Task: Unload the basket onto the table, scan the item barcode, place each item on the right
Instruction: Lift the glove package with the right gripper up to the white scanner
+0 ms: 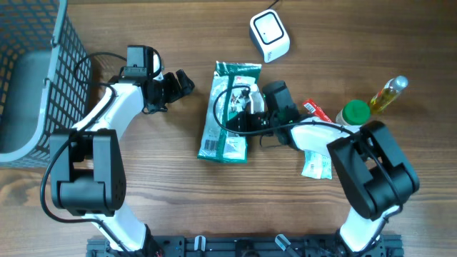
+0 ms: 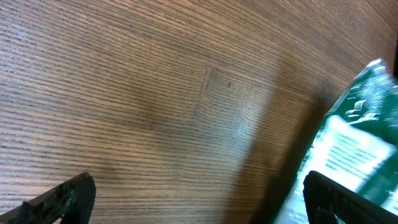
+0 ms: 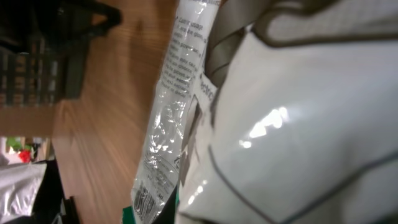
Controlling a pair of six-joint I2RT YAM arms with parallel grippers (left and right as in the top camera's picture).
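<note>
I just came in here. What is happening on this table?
The right pincer is closed on a green packet in the middle of the table and seems to be holding it. The left pincer is open and empty, beside the packet but not touching it. A small white scanner sits further back, apart from the packet, so the barcode is not yet at the scanner. A wire basket stands at the left edge.

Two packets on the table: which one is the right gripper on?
The large green packet in the middle; the right gripper is shut on its middle part. The small pale packet lies apart, partly under the right arm.
</note>
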